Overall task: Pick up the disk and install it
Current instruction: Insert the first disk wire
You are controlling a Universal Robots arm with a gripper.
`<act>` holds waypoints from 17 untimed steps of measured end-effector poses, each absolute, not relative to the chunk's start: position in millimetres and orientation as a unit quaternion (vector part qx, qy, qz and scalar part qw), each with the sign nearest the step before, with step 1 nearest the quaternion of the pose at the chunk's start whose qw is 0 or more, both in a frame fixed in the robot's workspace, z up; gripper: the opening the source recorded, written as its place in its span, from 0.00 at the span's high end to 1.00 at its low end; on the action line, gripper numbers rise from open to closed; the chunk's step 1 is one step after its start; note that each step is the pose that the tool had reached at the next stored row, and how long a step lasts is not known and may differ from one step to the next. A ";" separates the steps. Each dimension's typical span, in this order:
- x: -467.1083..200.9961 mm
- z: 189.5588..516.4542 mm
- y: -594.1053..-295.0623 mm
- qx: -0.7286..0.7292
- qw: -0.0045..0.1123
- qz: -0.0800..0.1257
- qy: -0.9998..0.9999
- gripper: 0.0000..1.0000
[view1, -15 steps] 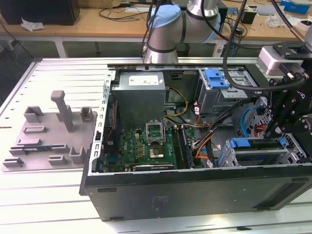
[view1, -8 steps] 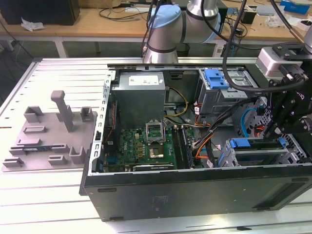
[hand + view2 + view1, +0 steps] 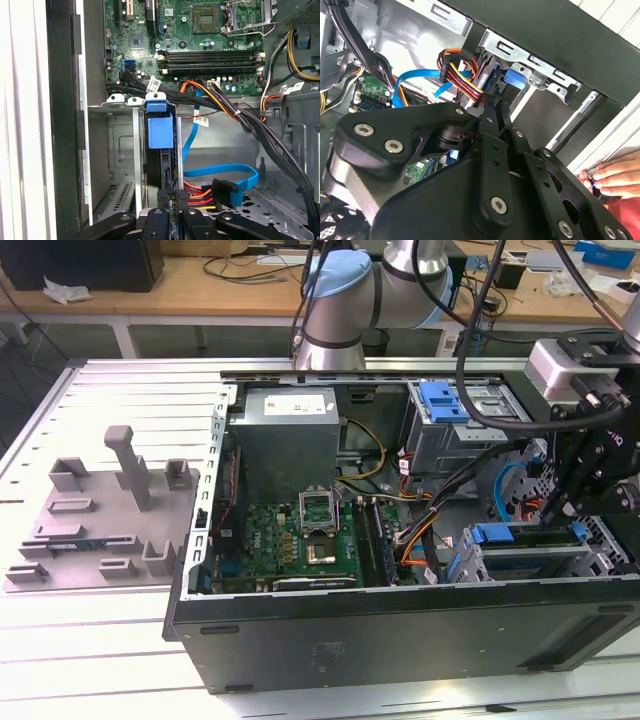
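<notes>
- We are looking at a slatted metal table (image 3: 110,660) carrying an open computer case (image 3: 400,630), with a wooden bench behind it.
- We are seeing the tool (image 3: 560,505) reaching down into the drive bay at the exterior view's right end of the case.
- We are finding the disk (image 3: 161,150) standing on edge in the bay slot, its blue carrier (image 3: 160,131) uppermost in the first wrist view.
- We are noting the tool (image 3: 173,200) fingers closed together on the disk's near edge, beside the power connector (image 3: 200,196).
- We are observing a person's hand (image 3: 615,175) resting on the case edge in the second wrist view.
- We are recording a grey fixture (image 3: 105,510) lying on the table, right beside the case.
</notes>
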State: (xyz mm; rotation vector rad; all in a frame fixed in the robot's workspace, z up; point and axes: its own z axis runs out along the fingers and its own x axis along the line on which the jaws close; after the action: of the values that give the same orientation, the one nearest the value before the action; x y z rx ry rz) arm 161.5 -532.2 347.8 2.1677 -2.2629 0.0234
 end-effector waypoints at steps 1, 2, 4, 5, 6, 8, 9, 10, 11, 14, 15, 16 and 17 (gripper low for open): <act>161.6 347.6 -532.2 0.692 0.004 0.007 -0.722 0.84; 161.5 347.4 -532.2 0.692 0.004 0.007 -0.722 0.84; 161.5 346.9 -532.2 0.692 0.004 0.007 -0.722 0.84; 161.5 346.7 -532.2 0.692 0.004 0.007 -0.722 0.84; 161.5 346.5 -532.2 0.692 0.004 0.007 -0.722 0.84; 161.5 346.0 -532.2 0.692 0.004 0.007 -0.722 0.84; 161.5 345.7 -532.2 0.692 0.004 0.007 -0.722 0.84; 161.5 345.6 -532.2 0.692 0.004 0.007 -0.722 0.84; 161.5 345.3 -532.2 0.692 0.004 0.007 -0.722 0.84; 161.5 344.7 -532.2 0.692 0.003 0.007 -0.722 0.84; 161.5 344.5 -532.2 0.692 0.003 0.007 -0.722 0.84; 161.6 344.3 -532.2 0.692 0.003 0.007 -0.722 0.84; 161.5 344.1 -532.2 0.692 0.003 0.007 -0.722 0.84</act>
State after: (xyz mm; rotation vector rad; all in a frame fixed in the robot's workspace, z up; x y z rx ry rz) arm 161.5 -532.2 344.1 2.1690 -2.2642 0.0205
